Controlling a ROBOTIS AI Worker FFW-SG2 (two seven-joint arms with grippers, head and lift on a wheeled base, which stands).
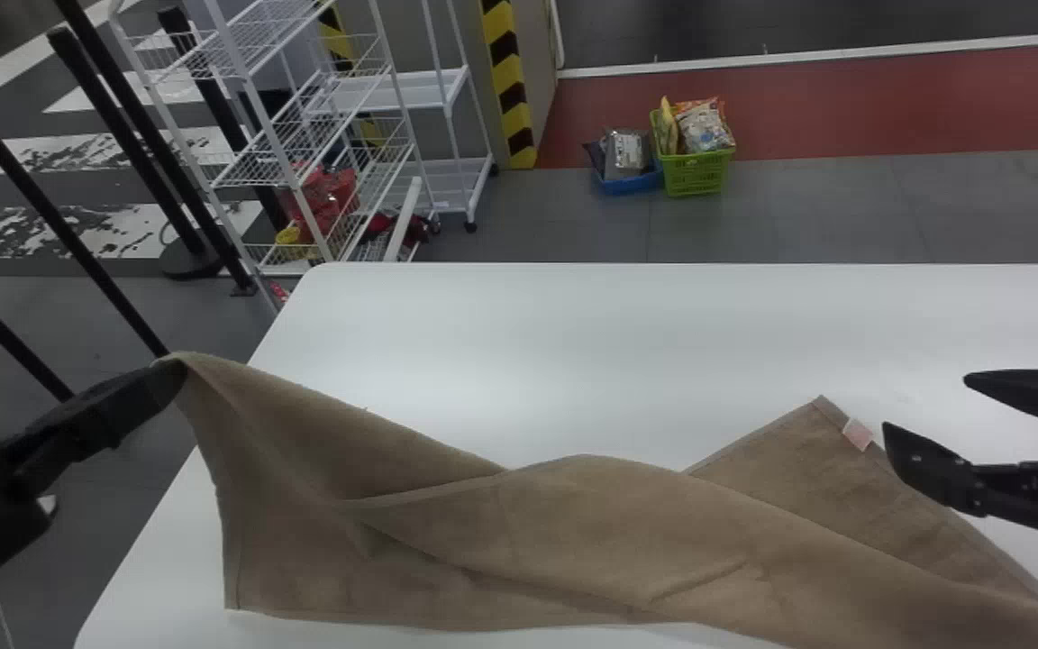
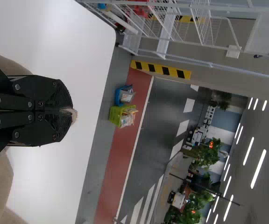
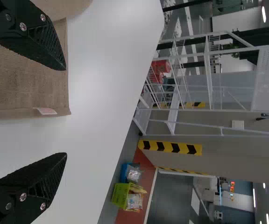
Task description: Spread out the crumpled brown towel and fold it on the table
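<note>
The white table [image 1: 573, 351] is the landmark here. Past its far left corner stands the white wire rack [image 1: 268, 131], with wire shelves stacked one above another. Beyond the table's far edge, beside the rack, runs an upright yellow-and-black striped guard [image 1: 508, 86].

The brown towel [image 1: 618, 532] reaches across the near part of the table, from the left edge over to the right. It is partly spread, with long slanting folds through the middle; its left end is lifted to a peak at the table's left edge, while a far corner towards the right lies flat on the top.

The left gripper [image 1: 172, 371] is at the table's left edge, its fingers closed on that raised end of the towel, a small bit of cloth poking out between the tips. The right gripper [image 1: 924, 403] is over the table's right part, near the flat corner, fingers standing wide apart.

On the floor past the table's far edge sit a green basket [image 1: 697, 176] with packets in it and, just beside it, a blue basket [image 1: 629, 185] with more packets. Smallest is the pale pink tag [image 1: 858, 434] on the towel's edge, towards the table's right
</note>
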